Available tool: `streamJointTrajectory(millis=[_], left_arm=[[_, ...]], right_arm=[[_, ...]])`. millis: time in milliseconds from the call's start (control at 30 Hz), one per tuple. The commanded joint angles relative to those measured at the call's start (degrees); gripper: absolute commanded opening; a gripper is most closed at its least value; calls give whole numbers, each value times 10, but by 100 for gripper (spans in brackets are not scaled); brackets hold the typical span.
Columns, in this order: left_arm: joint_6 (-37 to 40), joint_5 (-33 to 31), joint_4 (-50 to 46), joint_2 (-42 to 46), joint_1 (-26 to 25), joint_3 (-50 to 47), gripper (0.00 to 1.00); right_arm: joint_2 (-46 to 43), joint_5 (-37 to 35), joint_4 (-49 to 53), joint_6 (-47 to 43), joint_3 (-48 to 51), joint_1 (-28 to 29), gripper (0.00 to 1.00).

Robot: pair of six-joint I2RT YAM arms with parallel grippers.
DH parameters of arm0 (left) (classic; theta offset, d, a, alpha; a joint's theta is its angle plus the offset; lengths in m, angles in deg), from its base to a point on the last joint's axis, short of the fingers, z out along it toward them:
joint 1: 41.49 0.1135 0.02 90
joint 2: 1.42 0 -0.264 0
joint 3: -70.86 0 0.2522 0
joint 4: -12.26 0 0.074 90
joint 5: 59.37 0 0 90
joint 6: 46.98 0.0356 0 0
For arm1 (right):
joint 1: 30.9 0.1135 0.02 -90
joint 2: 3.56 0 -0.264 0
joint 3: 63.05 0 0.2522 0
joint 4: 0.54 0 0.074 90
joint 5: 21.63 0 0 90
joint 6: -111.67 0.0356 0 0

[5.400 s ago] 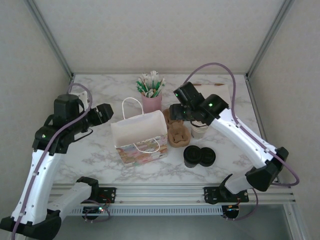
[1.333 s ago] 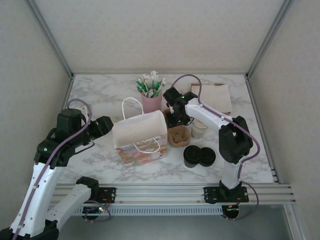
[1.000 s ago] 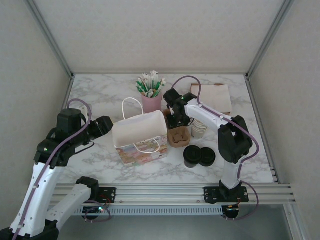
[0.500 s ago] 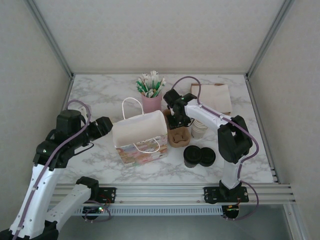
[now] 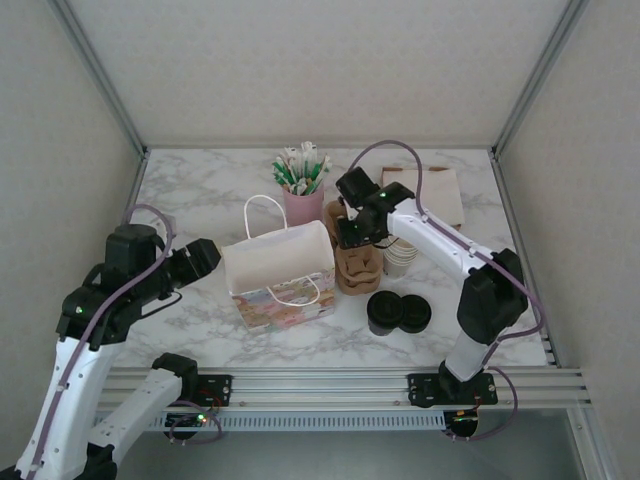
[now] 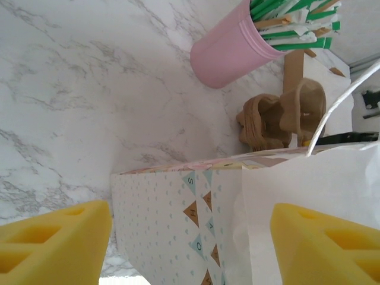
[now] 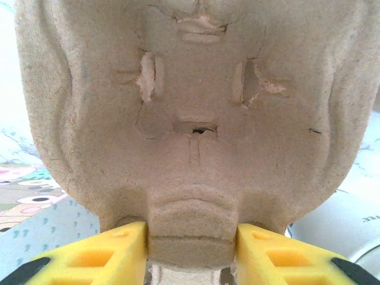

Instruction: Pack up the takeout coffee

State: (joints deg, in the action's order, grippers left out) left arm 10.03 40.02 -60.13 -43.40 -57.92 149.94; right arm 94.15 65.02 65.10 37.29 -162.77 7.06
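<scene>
Early stage by your pictures; the paper bag stands open mid-table and what you see of its inside looks bare white, so judge nothing packed yet; your right pincer is closed tight on the bottom tab of a pulp cup carrier, both yellow fingers pressed against that tab in the right wrist view; the carrier hangs over the carrier stack just beside the bag's right end, touching the stack or not you cannot tell; your left pincer is spread wide and holds nothing, just off the bag's left end, facing the bag wall in the left wrist view; takeout coffee: you cannot tell where it is; the stack of lidless cups sits just right of the right pincer; the black lids lie nearer the arm bases, apart from that pincer; the taller black piece there could be piled lids or a lidded cup, its side too dark to say; pink straw holder stands behind the bag; left to do, as a judgement: free the carrier, seat the lidded cup in it, get it into the bag.
</scene>
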Motion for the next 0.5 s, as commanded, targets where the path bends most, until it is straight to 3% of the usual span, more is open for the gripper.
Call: streamJointTrajectory(millis=[0, 267, 467], left_arm=[[9, 23, -35, 0, -6, 18, 69], [25, 45, -64, -5, -8, 36, 67], [21, 66, -52, -9, -18, 28, 58]], right_arm=[[-38, -7, -20, -2, 3, -3, 41], [-107, -19, -69, -16, 9, -3, 41], [-142, -18, -91, -34, 10, -3, 41]])
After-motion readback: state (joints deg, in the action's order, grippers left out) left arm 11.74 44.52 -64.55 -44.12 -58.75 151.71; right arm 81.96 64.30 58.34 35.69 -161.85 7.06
